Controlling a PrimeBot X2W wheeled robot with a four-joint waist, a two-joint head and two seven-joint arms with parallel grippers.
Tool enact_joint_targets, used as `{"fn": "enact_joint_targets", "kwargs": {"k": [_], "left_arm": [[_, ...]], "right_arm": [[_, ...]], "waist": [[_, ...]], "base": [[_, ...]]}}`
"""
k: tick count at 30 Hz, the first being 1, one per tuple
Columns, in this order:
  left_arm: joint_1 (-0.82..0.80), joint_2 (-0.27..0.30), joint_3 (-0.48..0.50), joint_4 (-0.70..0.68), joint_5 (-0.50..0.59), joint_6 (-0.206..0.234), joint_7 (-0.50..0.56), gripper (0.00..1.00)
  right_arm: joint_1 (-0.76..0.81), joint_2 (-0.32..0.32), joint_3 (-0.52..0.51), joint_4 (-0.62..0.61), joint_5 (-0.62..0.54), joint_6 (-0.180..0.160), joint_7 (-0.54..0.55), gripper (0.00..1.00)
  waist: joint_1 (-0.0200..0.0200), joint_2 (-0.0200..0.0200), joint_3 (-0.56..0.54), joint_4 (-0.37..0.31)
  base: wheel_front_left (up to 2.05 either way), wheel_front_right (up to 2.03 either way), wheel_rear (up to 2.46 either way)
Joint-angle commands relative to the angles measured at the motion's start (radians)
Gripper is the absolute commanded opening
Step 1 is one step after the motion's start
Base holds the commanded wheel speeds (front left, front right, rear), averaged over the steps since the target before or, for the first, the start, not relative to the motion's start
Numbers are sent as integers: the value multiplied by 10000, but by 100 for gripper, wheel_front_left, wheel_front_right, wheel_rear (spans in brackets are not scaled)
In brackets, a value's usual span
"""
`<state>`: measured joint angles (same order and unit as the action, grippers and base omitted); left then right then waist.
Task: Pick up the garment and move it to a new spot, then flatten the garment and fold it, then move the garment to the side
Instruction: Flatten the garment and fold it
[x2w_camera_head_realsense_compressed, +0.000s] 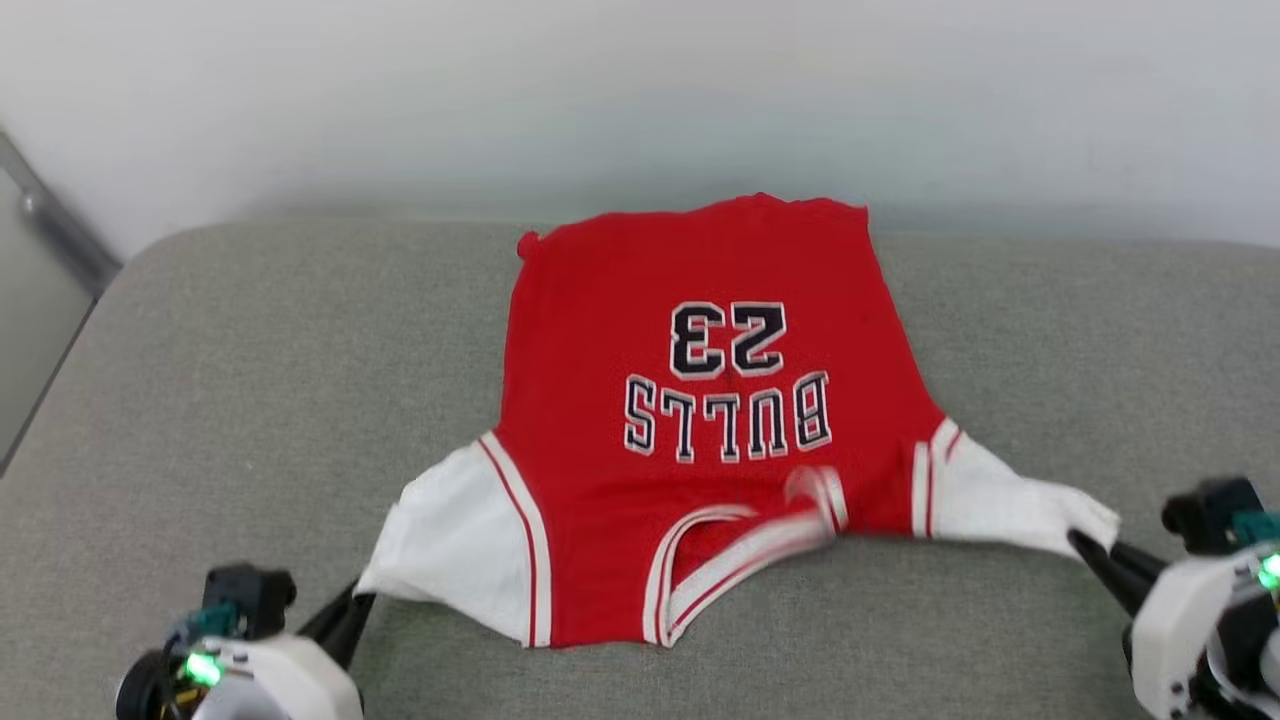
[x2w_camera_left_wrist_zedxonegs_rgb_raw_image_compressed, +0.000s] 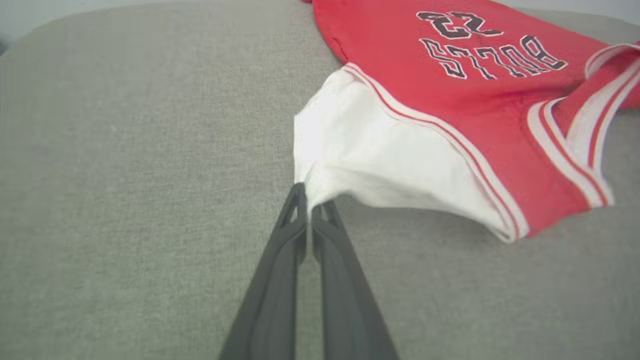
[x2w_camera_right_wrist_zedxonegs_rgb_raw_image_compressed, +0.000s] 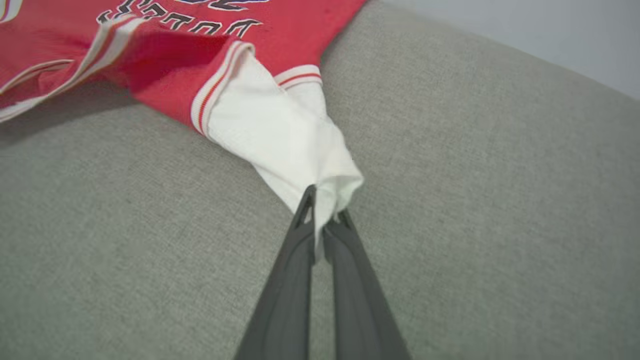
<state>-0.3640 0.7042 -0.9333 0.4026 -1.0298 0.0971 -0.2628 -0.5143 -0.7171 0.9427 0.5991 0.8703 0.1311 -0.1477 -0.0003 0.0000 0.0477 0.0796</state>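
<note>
Closest, the left end effector (x2w_camera_left_wrist_zedxonegs_rgb_raw_image_compressed: 309, 200) is pinched tight on one white sleeve tip of the garment (x2w_camera_left_wrist_zedxonegs_rgb_raw_image_compressed: 450, 100); the right end effector (x2w_camera_right_wrist_zedxonegs_rgb_raw_image_compressed: 322, 212) clamps the opposite sleeve tip. Beyond and between both, the jersey lies spread chest-up on the grey cushion (x2w_camera_head_realsense_compressed: 250, 350).

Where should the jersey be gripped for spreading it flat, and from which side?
The white sleeve tips of the jersey, each from its own outer near side. They stick out past the red body, and the left gripper and right gripper are shut on them.
</note>
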Motion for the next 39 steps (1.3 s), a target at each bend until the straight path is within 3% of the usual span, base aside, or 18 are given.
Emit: {"fn": "enact_joint_targets", "kwargs": {"k": [1, 11, 20, 21, 22, 23, 32, 39], "left_arm": [[464, 123, 29, -209, -84, 192, -24, 0], [2406, 886, 218, -1308, -473, 1051, -25, 0], [3209, 1057, 559, -1912, -461, 1523, -27, 0], [3226, 1032, 611, -1950, -438, 1539, -27, 0], [3240, 1002, 665, -2014, -368, 1576, -27, 0], [3243, 958, 748, -2093, -307, 1603, -27, 0], [2966, 838, 1050, -2956, 404, 1843, -27, 0], [2465, 753, 1314, -3832, 1082, 2032, -27, 0]], "right_arm": [[535, -128, -225, -11, -5, -7, -131, 0], [3743, -543, -1934, -763, -523, -9, -102, 0], [5970, -239, -4174, -2164, -1295, -12, 1174, 0], [6073, -180, -4433, -2336, -1418, -12, 1367, 29], [6129, -151, -4674, -2567, -1591, -12, 1562, 94], [6111, -140, -4965, -2796, -1760, -12, 1753, 100], [4734, -432, -7478, -5247, -3060, -7, 3268, 100], [1519, -797, -8005, -6256, -3082, -7, 4934, 100]], "waist": [[3, 0, -228, -1], [3, 0, -764, 9], [3, 0, -773, -33], [3, 0, -769, -39], [3, 0, -760, -46], [3, 0, -749, -54], [3, 0, -411, 249], [3, 0, 869, 850]], "base": [[0, 0, 0], [0, 0, 0], [0, 0, 0], [0, 0, 0], [0, 0, 0], [0, 0, 0], [0, 0, 0], [0, 0, 0]]}}
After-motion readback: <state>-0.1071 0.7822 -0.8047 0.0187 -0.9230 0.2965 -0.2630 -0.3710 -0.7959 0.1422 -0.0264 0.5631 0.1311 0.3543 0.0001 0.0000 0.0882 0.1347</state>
